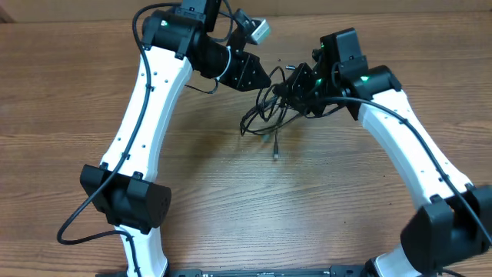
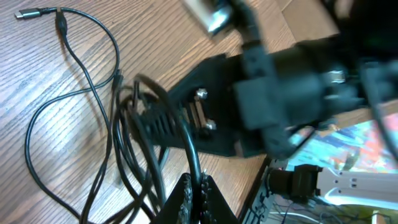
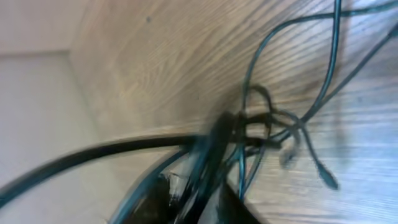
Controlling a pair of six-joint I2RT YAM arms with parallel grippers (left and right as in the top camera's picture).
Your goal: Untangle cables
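Thin black cables (image 1: pixel 264 117) hang in a tangle above the wooden table (image 1: pixel 231 200) between my two grippers, and one silver plug tip (image 1: pixel 275 155) trails toward the front. My left gripper (image 1: pixel 261 77) reaches in from the left. In the left wrist view my left gripper (image 2: pixel 198 194) is shut on one black cable (image 2: pixel 186 140) that runs up out of the knot. My right gripper (image 1: pixel 292 86) meets the tangle from the right. The right wrist view is blurred, but several cable strands (image 3: pixel 267 124) pass between the closed-in fingers of my right gripper (image 3: pixel 208 199).
A loose cable loop (image 2: pixel 68 106) spreads left over the table and ends in a silver plug (image 2: pixel 28 13). The black body of the right arm (image 2: pixel 280 99) hangs close above the knot. The table's edge (image 2: pixel 255 186) runs well away from the left fingers.
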